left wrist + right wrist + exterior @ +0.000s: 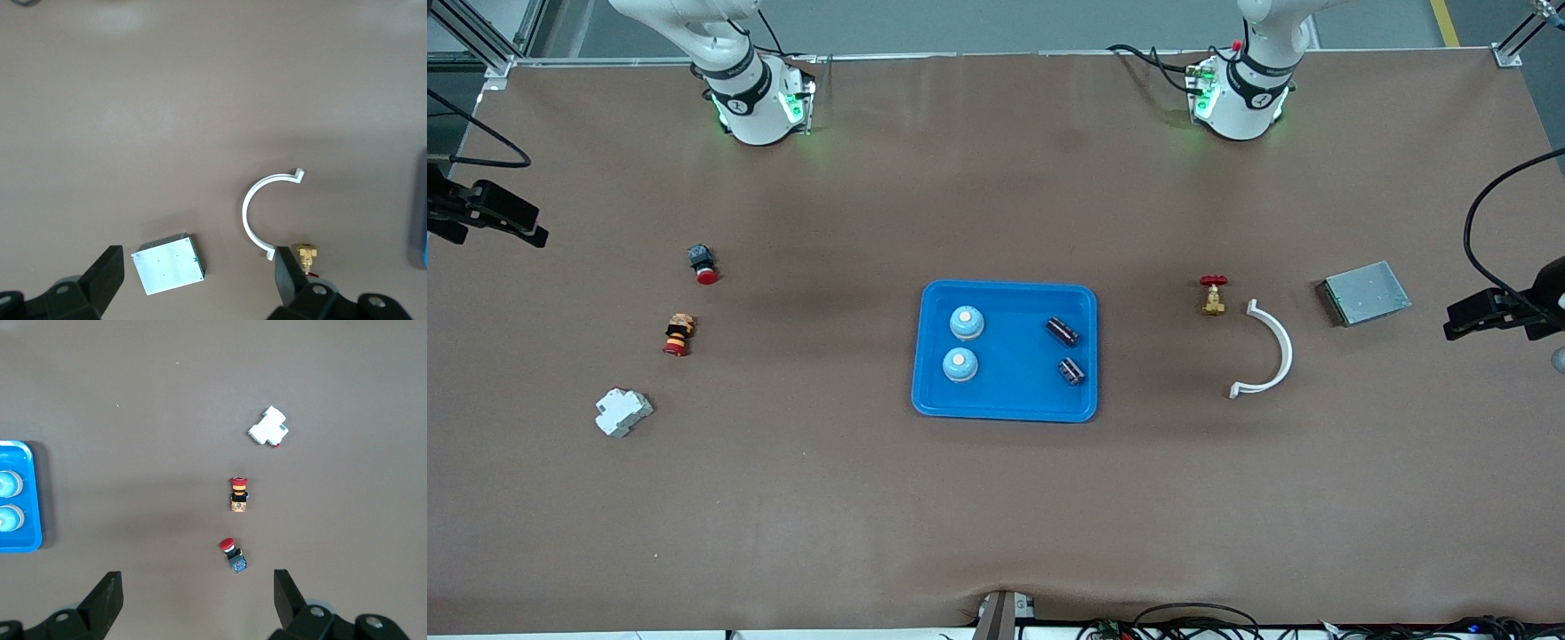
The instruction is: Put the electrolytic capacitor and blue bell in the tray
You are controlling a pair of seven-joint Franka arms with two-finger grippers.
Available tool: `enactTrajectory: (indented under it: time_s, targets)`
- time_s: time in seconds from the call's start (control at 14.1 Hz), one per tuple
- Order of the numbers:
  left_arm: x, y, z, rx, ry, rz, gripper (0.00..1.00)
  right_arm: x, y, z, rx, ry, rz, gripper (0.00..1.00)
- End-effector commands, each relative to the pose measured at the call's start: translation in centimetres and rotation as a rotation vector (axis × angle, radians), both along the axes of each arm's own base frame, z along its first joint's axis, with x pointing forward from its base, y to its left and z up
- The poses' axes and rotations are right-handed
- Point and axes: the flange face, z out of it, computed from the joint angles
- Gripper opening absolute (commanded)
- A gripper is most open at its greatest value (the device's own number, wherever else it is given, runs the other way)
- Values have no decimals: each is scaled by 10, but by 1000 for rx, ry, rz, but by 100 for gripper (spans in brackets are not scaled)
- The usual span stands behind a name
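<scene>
The bright-blue tray [1005,404] lies at the table's middle. In it stand two blue bells [967,322] [959,364] toward the right arm's end, and two dark electrolytic capacitors [1062,331] [1071,371] lie toward the left arm's end. My left gripper [198,273] is open and empty, high over the grey metal plate [169,263] and the white arc [263,213]. My right gripper [198,590] is open and empty, high over the red push button [231,555]. The right wrist view shows the tray's end [27,545] with both bells [7,483]. Both grippers show in the front view.
Toward the right arm's end lie two red push buttons [703,263] [678,334] and a white breaker [623,412]. Toward the left arm's end lie a brass valve with a red handle [1213,294], the white arc [1272,351] and the grey metal plate [1366,292].
</scene>
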Motion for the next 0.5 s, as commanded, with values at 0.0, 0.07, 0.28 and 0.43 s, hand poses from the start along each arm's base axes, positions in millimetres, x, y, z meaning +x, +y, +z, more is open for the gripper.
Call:
enactTrajectory:
  time_s: [0.0, 0.07, 0.28, 0.43]
  targets:
    - [-8, -16, 17, -13, -16, -27, 100, -7, 2, 0, -8, -14, -10, 100]
    - [-7, -33, 18, -27, -20, -50, 100, -6, 2, -1, -8, -19, -10, 100]
    - [-5, -46, 33, -26, -58, -19, 100, -5, 3, -2, -7, -20, -9, 100]
    - [-7, -48, 36, -23, -62, -19, 100, -6, 4, -6, -2, -13, -10, 100]
